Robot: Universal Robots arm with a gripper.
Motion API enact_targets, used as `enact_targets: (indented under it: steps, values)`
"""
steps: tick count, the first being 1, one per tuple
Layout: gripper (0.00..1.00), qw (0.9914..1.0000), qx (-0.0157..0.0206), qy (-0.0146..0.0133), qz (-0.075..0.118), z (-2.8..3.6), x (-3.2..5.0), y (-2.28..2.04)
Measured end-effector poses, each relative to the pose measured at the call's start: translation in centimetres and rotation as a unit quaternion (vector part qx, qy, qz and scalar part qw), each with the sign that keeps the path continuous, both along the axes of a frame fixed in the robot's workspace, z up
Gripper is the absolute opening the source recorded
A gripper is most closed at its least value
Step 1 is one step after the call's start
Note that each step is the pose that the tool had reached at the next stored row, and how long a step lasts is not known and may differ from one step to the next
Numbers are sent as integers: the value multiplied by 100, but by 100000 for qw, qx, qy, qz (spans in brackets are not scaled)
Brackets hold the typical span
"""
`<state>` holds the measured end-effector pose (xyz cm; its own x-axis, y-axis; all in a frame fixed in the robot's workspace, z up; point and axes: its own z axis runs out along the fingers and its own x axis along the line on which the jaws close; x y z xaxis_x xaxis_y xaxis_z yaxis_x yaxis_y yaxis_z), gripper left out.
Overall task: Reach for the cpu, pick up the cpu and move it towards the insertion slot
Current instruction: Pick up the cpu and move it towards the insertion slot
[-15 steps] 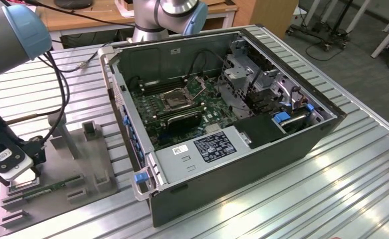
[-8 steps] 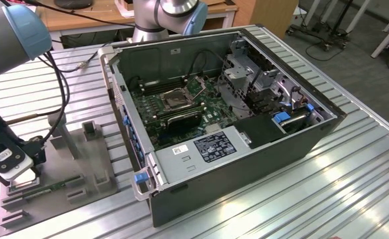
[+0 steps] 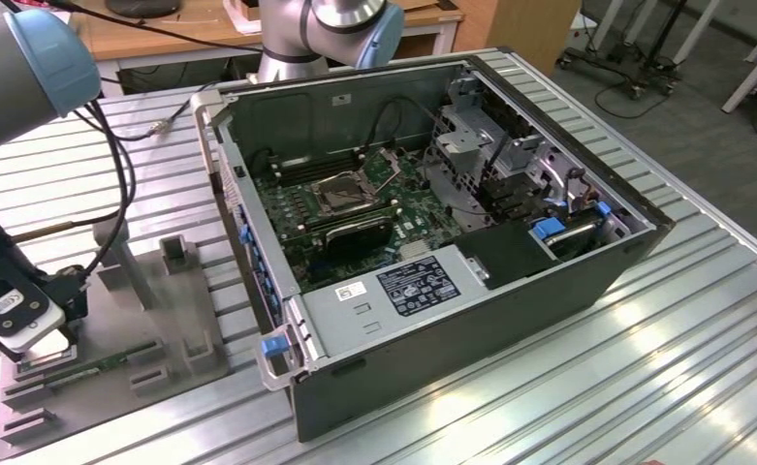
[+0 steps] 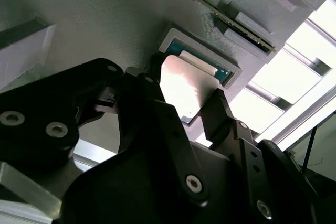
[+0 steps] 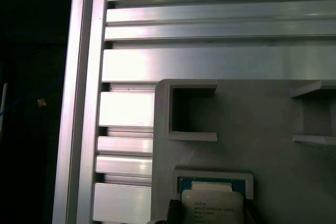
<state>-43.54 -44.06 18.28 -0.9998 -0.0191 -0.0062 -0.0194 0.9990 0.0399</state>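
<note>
Black-fingered gripper (image 4: pixel 186 87) looms closest in the second wrist view, pinching the small, flat, square, silvery-faced cpu (image 4: pixel 181 80) by two opposite edges. The cpu sits in the square recess of the grey plastic tray (image 4: pixel 105 19), and its green rim shows along one side in both wrist views. On the exterior view's left, the tray lies on the slatted aluminium worktop (image 3: pixel 547 397). It is well apart from the silver-framed square insertion slot (image 3: pixel 347 190) inside the open black computer case (image 3: pixel 482 320).
</note>
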Motion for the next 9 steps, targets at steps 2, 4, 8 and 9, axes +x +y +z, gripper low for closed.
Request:
enact_targets:
  steps: [2, 4, 8, 9]
  values:
    - [54, 100000, 0, 0, -2, 0, 0, 0]
    - [54, 100000, 1, 0, 0, -1, 0, 0]
    - [54, 100000, 0, -1, -2, -1, 0, 0]
    - [54, 100000, 10, -14, -3, 1, 0, 0]
